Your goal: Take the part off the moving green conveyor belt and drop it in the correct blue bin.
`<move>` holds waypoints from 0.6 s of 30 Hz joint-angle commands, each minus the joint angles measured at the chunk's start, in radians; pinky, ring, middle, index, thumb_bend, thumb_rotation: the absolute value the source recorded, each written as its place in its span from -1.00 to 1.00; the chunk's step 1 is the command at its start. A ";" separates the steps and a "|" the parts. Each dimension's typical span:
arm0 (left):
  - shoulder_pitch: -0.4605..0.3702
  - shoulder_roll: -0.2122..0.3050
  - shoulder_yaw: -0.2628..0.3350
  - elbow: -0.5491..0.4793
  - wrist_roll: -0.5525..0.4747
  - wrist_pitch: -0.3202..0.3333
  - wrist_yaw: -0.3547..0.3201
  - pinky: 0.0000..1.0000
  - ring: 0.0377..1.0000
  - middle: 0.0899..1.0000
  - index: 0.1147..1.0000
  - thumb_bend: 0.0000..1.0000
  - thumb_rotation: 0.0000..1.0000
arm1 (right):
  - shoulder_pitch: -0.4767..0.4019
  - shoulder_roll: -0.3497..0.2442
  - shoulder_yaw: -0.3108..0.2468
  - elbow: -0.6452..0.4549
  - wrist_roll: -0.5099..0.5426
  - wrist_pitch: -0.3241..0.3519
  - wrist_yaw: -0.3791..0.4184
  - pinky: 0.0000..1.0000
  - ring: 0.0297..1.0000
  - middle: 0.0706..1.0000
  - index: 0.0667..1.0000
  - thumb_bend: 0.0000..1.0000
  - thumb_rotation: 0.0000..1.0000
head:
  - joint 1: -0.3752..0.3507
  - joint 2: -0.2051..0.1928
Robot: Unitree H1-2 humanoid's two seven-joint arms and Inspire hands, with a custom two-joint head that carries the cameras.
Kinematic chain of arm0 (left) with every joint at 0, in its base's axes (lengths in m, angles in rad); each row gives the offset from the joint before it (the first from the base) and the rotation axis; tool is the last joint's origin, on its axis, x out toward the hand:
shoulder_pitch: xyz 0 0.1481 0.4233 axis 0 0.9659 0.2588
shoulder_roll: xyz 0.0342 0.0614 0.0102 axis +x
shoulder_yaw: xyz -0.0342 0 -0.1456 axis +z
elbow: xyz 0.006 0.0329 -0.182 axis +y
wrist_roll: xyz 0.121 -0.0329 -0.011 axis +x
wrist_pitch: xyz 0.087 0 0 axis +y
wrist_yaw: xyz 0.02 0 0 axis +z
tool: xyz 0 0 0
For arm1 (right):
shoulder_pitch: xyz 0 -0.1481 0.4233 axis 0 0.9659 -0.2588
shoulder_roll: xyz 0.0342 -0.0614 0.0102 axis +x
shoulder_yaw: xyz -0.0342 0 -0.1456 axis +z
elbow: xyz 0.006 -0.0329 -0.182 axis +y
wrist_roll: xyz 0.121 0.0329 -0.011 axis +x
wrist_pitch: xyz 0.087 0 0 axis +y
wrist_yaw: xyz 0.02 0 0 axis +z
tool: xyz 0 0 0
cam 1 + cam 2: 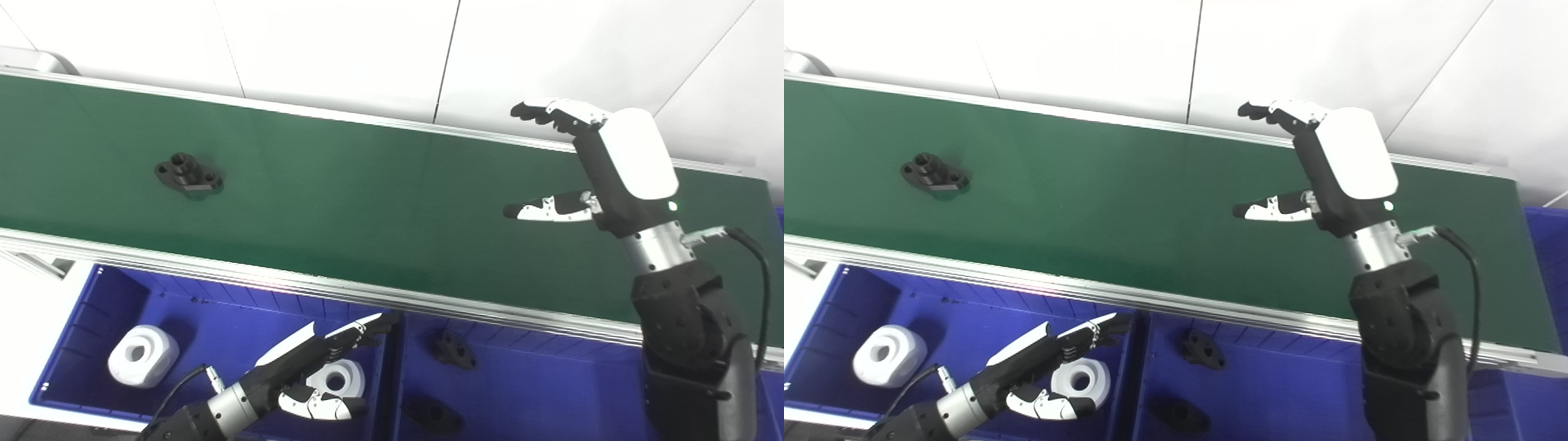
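Your black part [188, 174] lies on the green conveyor belt [367, 190] toward its left end, long axis roughly along the belt. Your right hand [588, 165], spread and holding nothing, hovers well apart to its right; left hand [318, 373], released, waits over the left blue bin [79, 331].

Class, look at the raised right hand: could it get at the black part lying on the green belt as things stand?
Probably not yet: the right hand is open above the belt, nothing between, but the black part lies far off.

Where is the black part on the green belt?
The black part lies on the green belt's left end, far from the open right hand.
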 commanded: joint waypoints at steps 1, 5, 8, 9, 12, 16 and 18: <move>0.011 0.006 -0.005 -0.018 -0.009 -0.035 0.000 0.83 0.93 0.97 0.90 -0.17 -0.10 | -0.042 0.009 0.004 -0.013 -0.002 -0.011 -0.040 0.21 0.36 0.39 0.41 0.71 -0.82 | 0.000 0.001; 0.016 0.006 -0.006 -0.022 -0.025 -0.028 -0.001 0.83 0.93 0.97 0.90 -0.15 -0.15 | -0.061 0.021 0.021 0.019 -0.006 -0.022 -0.074 0.19 0.35 0.40 0.41 0.71 -0.77 | 0.000 0.005; 0.015 0.008 -0.005 -0.021 -0.011 -0.036 0.002 0.83 0.93 0.97 0.90 -0.15 -0.12 | -0.073 0.030 0.036 0.025 -0.007 -0.012 -0.080 0.23 0.37 0.41 0.42 0.69 -0.74 | -0.003 0.008; 0.015 0.007 -0.004 -0.019 -0.013 -0.038 0.001 0.83 0.93 0.97 0.90 -0.16 -0.11 | -0.078 0.033 0.041 0.022 -0.006 -0.005 -0.076 0.24 0.38 0.42 0.42 0.68 -0.75 | -0.003 0.008; 0.017 0.005 -0.004 -0.019 -0.011 -0.039 0.003 0.83 0.92 0.96 0.89 -0.15 -0.11 | -0.088 0.041 0.051 0.019 -0.003 0.007 -0.069 0.27 0.40 0.43 0.43 0.66 -0.73 | 0.004 0.004; 0.022 0.002 -0.008 -0.024 -0.003 -0.040 0.005 0.82 0.92 0.96 0.90 -0.17 -0.10 | -0.090 0.048 0.057 0.024 0.001 0.010 -0.070 0.27 0.41 0.43 0.44 0.67 -0.73 | 0.021 0.001; 0.026 0.002 -0.009 -0.028 -0.004 -0.039 0.007 0.82 0.92 0.96 0.90 -0.18 -0.11 | -0.088 0.050 0.060 0.024 0.005 0.010 -0.067 0.27 0.40 0.43 0.44 0.67 -0.74 | 0.021 0.002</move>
